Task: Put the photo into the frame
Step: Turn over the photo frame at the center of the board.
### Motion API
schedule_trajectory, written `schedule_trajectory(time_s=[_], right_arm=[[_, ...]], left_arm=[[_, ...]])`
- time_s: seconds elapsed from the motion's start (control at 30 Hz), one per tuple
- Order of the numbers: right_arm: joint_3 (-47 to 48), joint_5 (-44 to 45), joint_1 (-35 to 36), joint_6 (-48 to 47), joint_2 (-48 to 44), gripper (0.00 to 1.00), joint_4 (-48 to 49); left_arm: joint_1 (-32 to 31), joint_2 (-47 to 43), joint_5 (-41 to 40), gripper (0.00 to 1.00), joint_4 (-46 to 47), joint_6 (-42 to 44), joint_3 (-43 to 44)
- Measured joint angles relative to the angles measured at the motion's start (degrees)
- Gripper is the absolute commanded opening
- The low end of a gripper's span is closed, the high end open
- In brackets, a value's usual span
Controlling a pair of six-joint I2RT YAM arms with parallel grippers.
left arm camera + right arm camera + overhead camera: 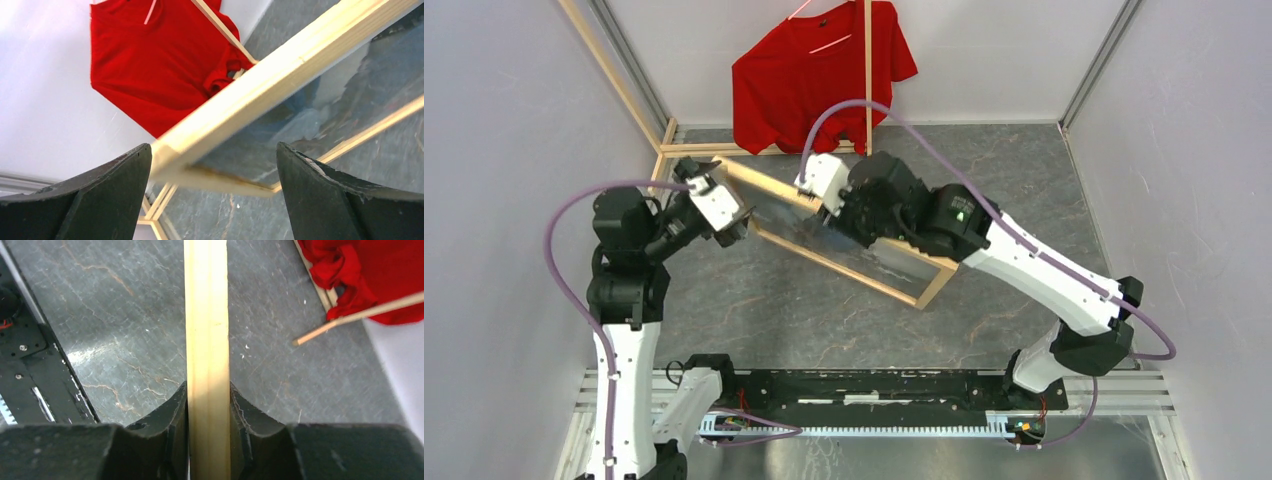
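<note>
frame (854,258): mid-surface (774,315), angled, far long rail looks raised
right hand (208,405): clamped on that rail, nothing else held
left hand (214,165): wide open, straddling the frame's left corner, no grip
photo: not visible in any of 3 views
step: probably positioning the frame, pre-insert
next: lay frame flat, then find the photo

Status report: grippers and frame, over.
Left gripper open around frame corner. Right gripper shut on frame edge. Photo not in view. Red shirt at back, not blocking.
</note>
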Motion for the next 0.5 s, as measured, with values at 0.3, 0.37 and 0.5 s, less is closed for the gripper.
schedule_trajectory(time_s=[0.3, 0.37, 0.5], right_arm=[[-6.9, -18.0, -21.1, 7.8, -0.3, 0.26, 5.2], [-8.1, -20.7, -24.0, 8.7, -1.0, 0.26, 6.6], [-9.9, -27.1, -29.0, 9.4, -1.5, 0.26, 9.7]], left_arm=[[0.0, 8.0, 0.5, 1.00, -4.6, -12.9, 9.3], [0.0, 8.7, 0.5, 1.00, -6.3, -13.9, 9.3], [0.0, 8.8, 0.5, 1.00, -8.0, -15.4, 9.3]])
